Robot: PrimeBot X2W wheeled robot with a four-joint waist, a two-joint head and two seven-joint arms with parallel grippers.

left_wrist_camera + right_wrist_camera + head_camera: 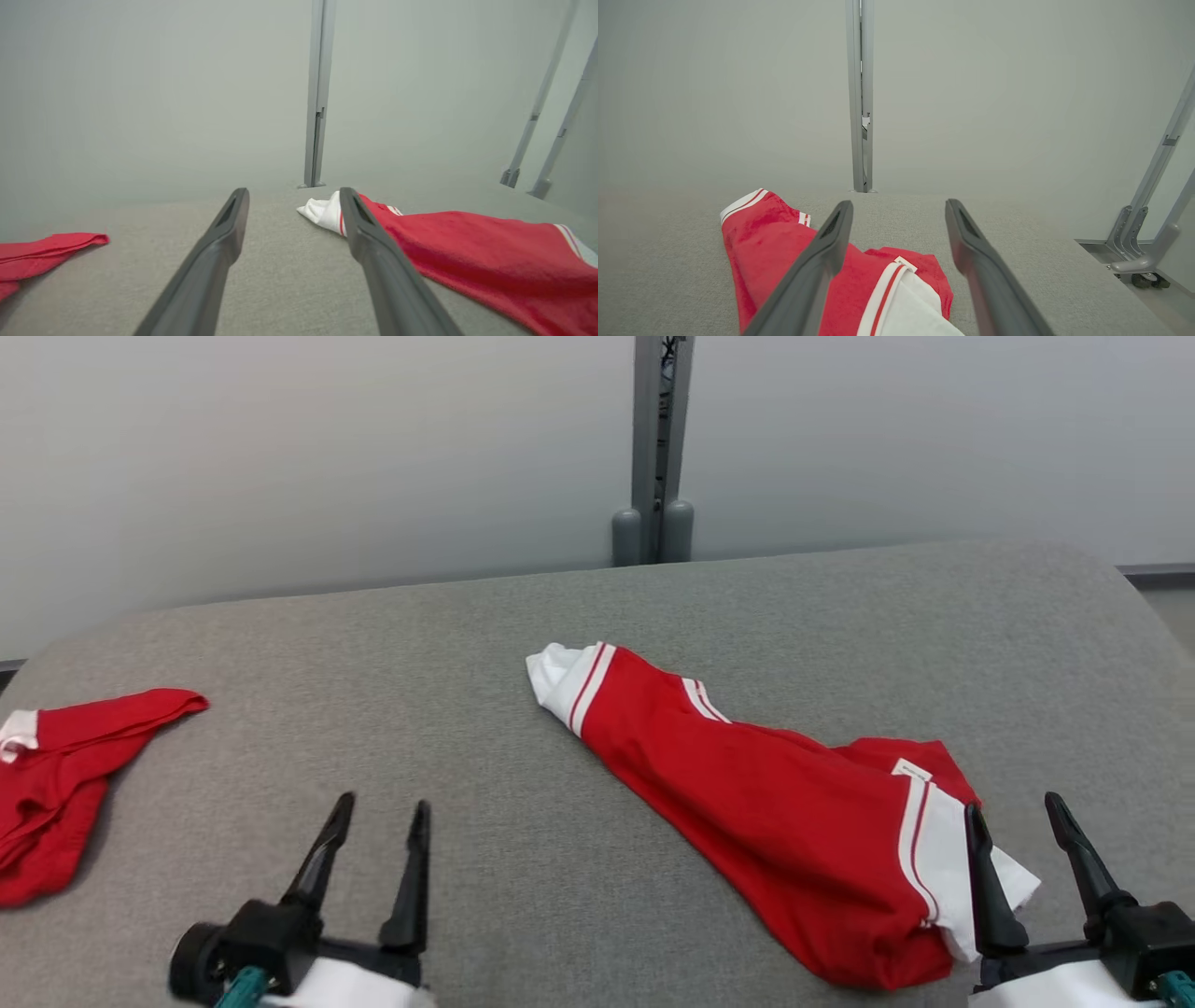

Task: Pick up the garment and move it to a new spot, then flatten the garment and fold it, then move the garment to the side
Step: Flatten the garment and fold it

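Garment (766, 793), red with white trim, lies bunched on the table (467, 644), its near end just beside the right gripper (1012, 803). That and the left gripper (385, 803) gape empty. Soft and light, it looks best pinched at a white hem.

Head looks down; wrists low, forward; share garment (747, 784).

Open grey table (485, 644) lies between the garment (766, 793) and a red cloth (56, 775); a post (658, 448) stands behind.
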